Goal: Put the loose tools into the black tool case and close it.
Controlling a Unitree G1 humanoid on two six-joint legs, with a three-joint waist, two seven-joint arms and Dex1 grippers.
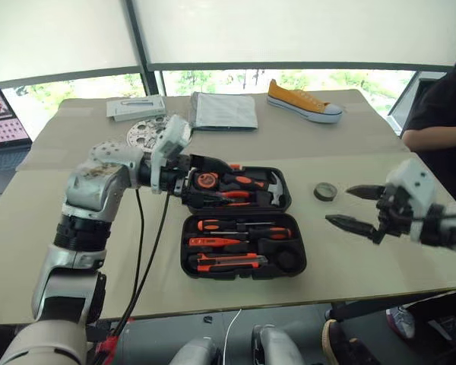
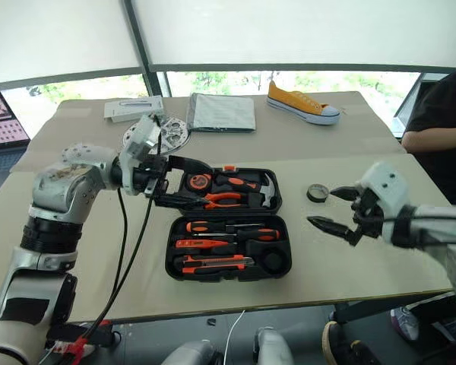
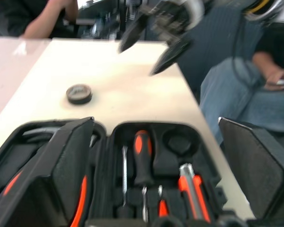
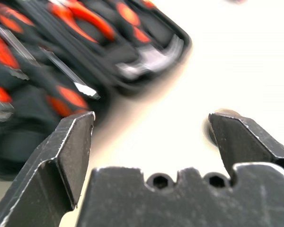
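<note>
Left eye view gives you the black tool case (image 1: 239,228) lying open on the bench (image 1: 365,266), hinged halves side by side. Your left jaws (image 1: 205,181) stand wide and empty, hovering over the far half's left end, where the tape measure (image 1: 207,181), orange-handled pliers (image 1: 235,194) and hammer (image 1: 272,190) sit in their slots. In the near half you can see the two long screwdrivers (image 1: 239,226), the thin tester screwdriver (image 1: 216,242) and the utility knife (image 1: 224,261) already seated. The small dark tape roll (image 1: 325,192) lies loose on the bench, outside the case, just beyond and to the left of your right jaws (image 1: 355,207). Those jaws are also spread wide with nothing between them, held above the bench to the right of the case and apart from it. Your right wrist view shows the roll (image 4: 222,113) close beside one finger (image 4: 246,142), not between the two.
</note>
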